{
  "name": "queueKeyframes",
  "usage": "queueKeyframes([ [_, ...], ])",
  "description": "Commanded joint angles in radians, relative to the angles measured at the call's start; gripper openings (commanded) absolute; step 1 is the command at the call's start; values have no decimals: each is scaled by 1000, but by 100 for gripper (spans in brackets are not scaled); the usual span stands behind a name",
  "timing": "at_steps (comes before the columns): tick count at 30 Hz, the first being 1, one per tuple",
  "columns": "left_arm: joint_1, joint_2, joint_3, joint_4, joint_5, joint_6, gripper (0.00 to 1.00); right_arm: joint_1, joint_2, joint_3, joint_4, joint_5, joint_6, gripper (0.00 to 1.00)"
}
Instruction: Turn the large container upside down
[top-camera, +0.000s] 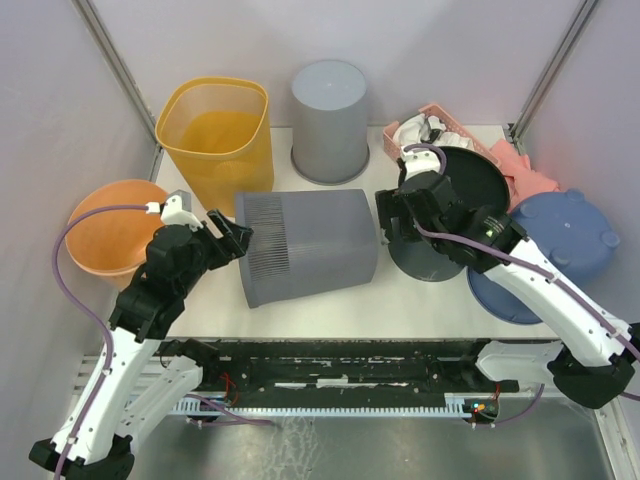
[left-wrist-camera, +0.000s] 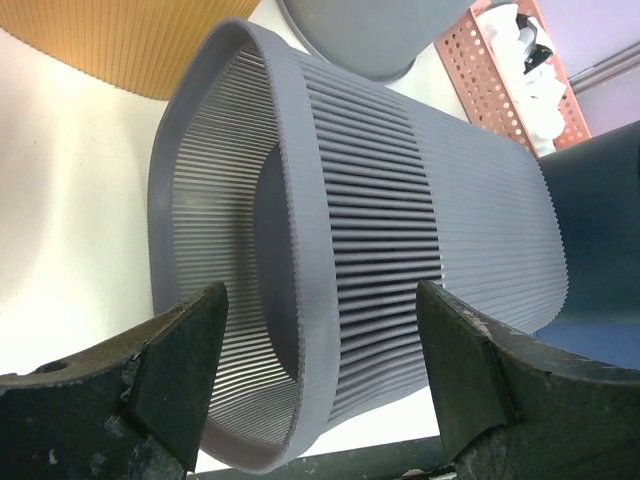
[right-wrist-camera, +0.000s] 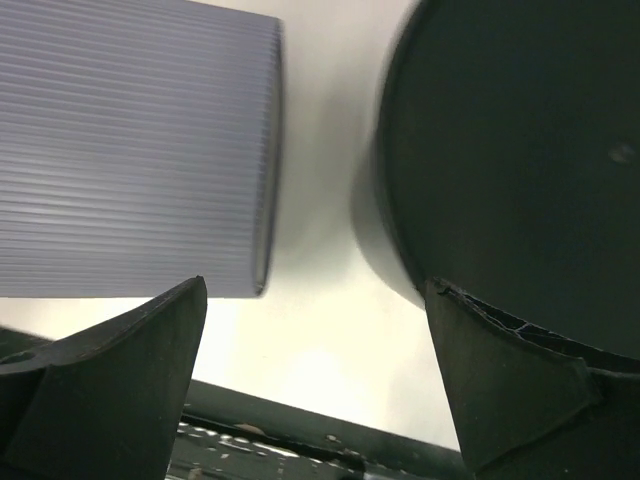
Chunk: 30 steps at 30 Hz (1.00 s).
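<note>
Step in hand, as I judge it: the approach for a grip, with the flip half done at best. The large container lies on its side on the bench, its open mouth facing the left end effector and its closed base towards the right end effector.

Left end effector: fingers spread wide, nothing held; in the wrist view the near rim of the mouth sits between the two fingers, one on the inside and one on the outer ribbed wall; contact cannot be told.

Right end effector: fingers spread to the full, nothing held; the base edge is just to one side of it and a dark round tub close on the other.

Next move, by my reading: close on the rim wall, then lift and roll so the mouth goes down flat; the ribbed wall looks thin and may flex or slip; the dark tub crowds the far end.

Contents:
- Large container: nothing visible through the mouth.
- Yellow bin, beyond the left end effector: upright, seems empty.
- Grey bucket: stands mouth down.
- Pink basket, beyond the right end effector: white items inside.
- Orange bowl, outboard of the left end effector: shows nothing inside.
- Dark tub: interior mostly hidden by the arm.
</note>
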<state>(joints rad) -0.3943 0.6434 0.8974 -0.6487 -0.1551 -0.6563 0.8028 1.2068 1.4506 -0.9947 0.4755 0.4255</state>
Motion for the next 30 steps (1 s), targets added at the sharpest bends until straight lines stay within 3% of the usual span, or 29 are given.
queueKeyframes([
  [1, -2, -12, 46, 21, -15, 40, 83, 7, 16, -23, 176, -204, 13, 99],
  [7, -1, -20, 87, -55, -65, 49, 83, 36, 91, -19, 267, -311, 60, 99],
  [13, -1, -21, 78, -75, -48, 57, 79, 32, 153, -4, 222, -202, 78, 99],
  [16, -1, -13, 52, -74, -43, 55, 77, 21, 168, -13, 223, -241, 102, 99],
  [24, -2, -19, 0, -68, -67, 57, 45, -29, 153, -87, 257, -316, 182, 99],
  [30, -1, -11, -56, -40, -43, 55, 38, -80, 133, -151, 321, -436, 220, 99],
])
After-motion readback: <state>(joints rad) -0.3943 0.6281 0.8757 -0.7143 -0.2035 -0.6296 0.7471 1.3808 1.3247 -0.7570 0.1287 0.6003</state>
